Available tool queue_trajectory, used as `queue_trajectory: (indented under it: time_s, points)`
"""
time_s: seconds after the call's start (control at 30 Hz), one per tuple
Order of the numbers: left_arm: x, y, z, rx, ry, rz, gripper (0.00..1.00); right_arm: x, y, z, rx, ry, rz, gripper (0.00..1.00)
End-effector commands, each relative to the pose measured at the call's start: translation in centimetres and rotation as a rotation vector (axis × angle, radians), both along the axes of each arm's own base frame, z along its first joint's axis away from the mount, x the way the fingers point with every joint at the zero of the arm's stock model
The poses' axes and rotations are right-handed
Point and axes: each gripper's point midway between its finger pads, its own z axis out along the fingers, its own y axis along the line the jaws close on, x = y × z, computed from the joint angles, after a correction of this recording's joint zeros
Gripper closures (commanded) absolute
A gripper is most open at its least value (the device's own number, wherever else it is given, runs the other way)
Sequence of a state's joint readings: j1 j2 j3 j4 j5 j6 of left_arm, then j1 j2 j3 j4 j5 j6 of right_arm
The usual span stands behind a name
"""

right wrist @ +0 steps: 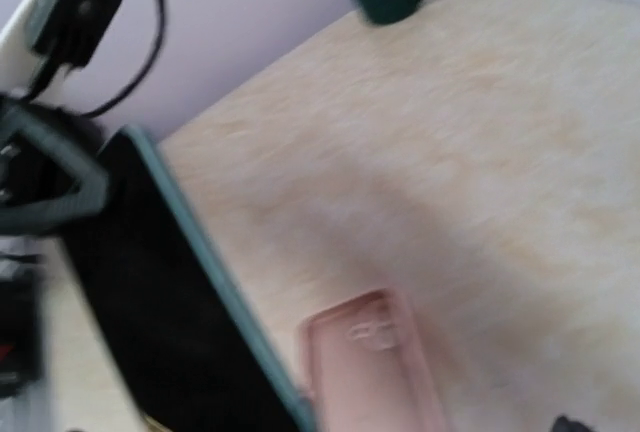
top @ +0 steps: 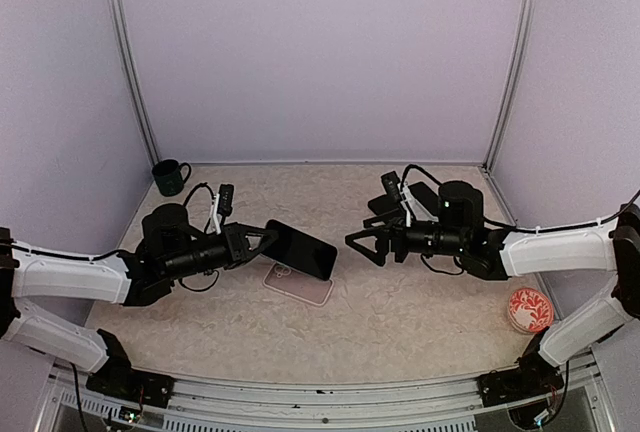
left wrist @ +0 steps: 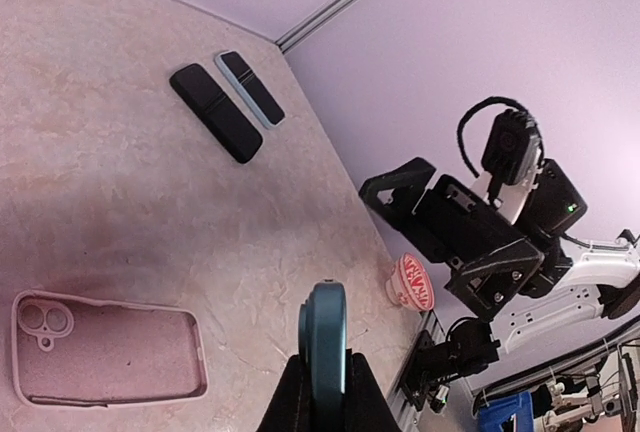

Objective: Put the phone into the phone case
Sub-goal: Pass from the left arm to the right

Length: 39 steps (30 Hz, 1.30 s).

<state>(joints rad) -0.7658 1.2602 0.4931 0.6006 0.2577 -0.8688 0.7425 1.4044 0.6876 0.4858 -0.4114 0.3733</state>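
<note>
My left gripper (top: 268, 239) is shut on one end of a black phone (top: 303, 248) with a teal edge and holds it tilted in the air above the pink phone case (top: 298, 284). The case lies flat on the table, open side up. In the left wrist view the phone (left wrist: 325, 337) stands edge-on between my fingers, with the case (left wrist: 105, 349) lower left. My right gripper (top: 365, 244) is open and empty, facing the phone's free end with a small gap. The blurred right wrist view shows the phone (right wrist: 170, 302) and the case (right wrist: 375, 367).
A dark green mug (top: 170, 177) stands at the back left. A red and white bowl (top: 529, 309) sits at the right front. Two dark slim devices (left wrist: 215, 112) lie side by side at the back, behind the right arm.
</note>
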Motion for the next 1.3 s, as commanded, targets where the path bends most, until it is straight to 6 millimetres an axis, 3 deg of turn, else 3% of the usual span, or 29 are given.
queue_trajectory:
  time_s: [0.0,0.13,0.37,0.93,1.27]
  points:
    - [-1.2,0.4,5.8,-0.153,-0.187,-0.019,1.00,-2.7,1.1,2.1,0.145,0.079,0.160,0.01]
    - [-2.0,0.8,7.9,-0.211,-0.264,-0.025,1.00,-4.3,1.8,2.8,0.235,0.145,0.272,0.00]
    - [-3.3,0.2,10.3,-0.288,-0.348,-0.066,1.00,-4.6,2.6,3.0,0.341,0.255,0.317,0.01]
    - [-2.7,-2.3,9.3,-0.303,-0.369,-0.093,1.00,-7.1,5.0,4.4,0.446,0.321,0.440,0.01]
    - [-2.1,-2.5,8.2,-0.292,-0.351,-0.074,1.00,-8.1,5.7,4.6,0.491,0.356,0.500,0.16]
